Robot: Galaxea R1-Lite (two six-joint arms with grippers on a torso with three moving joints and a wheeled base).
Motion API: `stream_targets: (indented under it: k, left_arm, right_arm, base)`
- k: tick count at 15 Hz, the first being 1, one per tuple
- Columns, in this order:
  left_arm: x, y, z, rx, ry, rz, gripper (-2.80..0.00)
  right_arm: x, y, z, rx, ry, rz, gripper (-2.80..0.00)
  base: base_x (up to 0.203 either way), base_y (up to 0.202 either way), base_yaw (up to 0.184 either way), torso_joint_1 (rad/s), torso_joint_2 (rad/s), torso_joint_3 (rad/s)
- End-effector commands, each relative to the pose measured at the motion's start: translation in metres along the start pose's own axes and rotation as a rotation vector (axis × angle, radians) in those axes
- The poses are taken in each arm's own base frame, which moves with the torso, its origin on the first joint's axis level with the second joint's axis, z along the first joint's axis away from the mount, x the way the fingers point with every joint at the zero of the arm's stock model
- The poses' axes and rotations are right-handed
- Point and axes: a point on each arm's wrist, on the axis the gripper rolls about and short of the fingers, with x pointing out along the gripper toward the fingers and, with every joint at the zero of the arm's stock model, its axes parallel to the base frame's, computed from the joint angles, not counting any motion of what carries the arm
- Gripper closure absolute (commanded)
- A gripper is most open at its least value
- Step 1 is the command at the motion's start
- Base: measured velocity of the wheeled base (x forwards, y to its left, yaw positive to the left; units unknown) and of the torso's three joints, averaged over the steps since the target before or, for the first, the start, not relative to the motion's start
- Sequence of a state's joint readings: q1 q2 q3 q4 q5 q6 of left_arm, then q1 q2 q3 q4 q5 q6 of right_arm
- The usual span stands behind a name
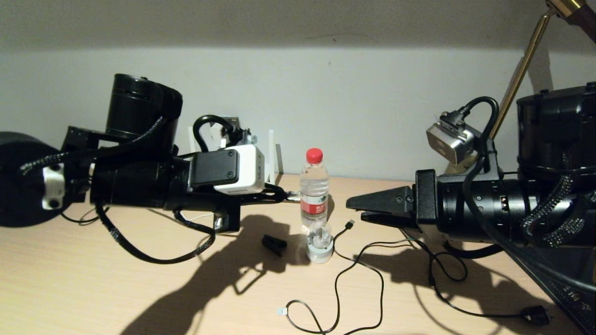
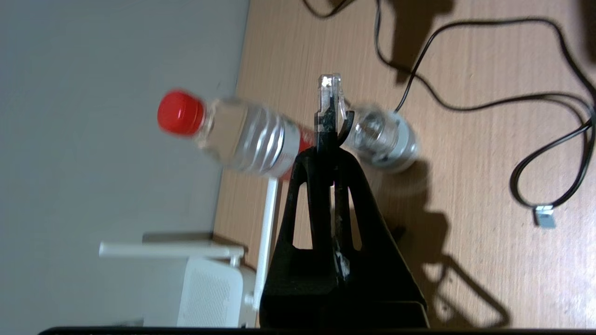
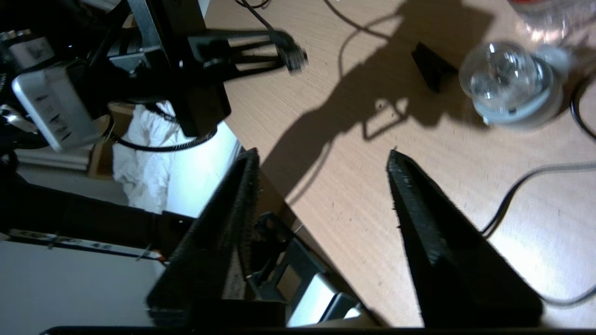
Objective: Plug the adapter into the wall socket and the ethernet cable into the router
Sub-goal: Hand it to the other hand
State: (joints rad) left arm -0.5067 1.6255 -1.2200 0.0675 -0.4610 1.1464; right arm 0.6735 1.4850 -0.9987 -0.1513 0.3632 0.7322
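The left gripper (image 2: 328,121) pinches the ethernet cable (image 2: 329,100), its clear connector held above the tabletop (image 1: 139,298) near the far edge, beside the white router (image 2: 209,293). The right gripper (image 3: 321,167) hovers spread. Behind stands a grey wall (image 1: 372,93).

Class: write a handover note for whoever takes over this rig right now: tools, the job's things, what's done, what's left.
Left tool: shut on the ethernet cable at its clear connector, held up beside the water bottle.
Right tool: open, empty.
Router: by the wall, behind the left arm.
Done: cable picked up.
Left: plug it into the router.
Adapter is on the table under the right arm; wall socket is not in view.
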Motion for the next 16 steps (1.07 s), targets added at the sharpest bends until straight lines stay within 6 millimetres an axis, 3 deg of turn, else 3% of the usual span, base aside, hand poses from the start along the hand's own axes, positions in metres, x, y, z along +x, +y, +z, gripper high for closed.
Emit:
stream_targets:
  k: [1, 5, 16]
  left_arm:
    - [0.006, -0.004, 0.014, 0.036, -0.054, -0.017, 0.0]
    - [0.025, -0.001, 0.02, 0.067, -0.109, 0.022, 0.0]
    - [0.025, -0.009, 0.027, 0.083, -0.129, 0.001, 0.0]
  right_arm:
    - [0.01, -0.004, -0.002, -0.043, 0.013, 0.0, -2.8]
    - [0.011, -0.004, -0.002, -0.079, 0.013, 0.004, -2.8]
    - [0.021, -0.005, -0.003, -0.194, -0.075, 0.074, -2.8]
  base:
    - [0.0, 0.0, 0.0, 0.0, 0.0, 0.0]
    - [0.0, 0.0, 0.0, 0.0, 0.0, 0.0]
    - [0.0, 0.0, 0.0, 0.0, 0.0, 0.0]
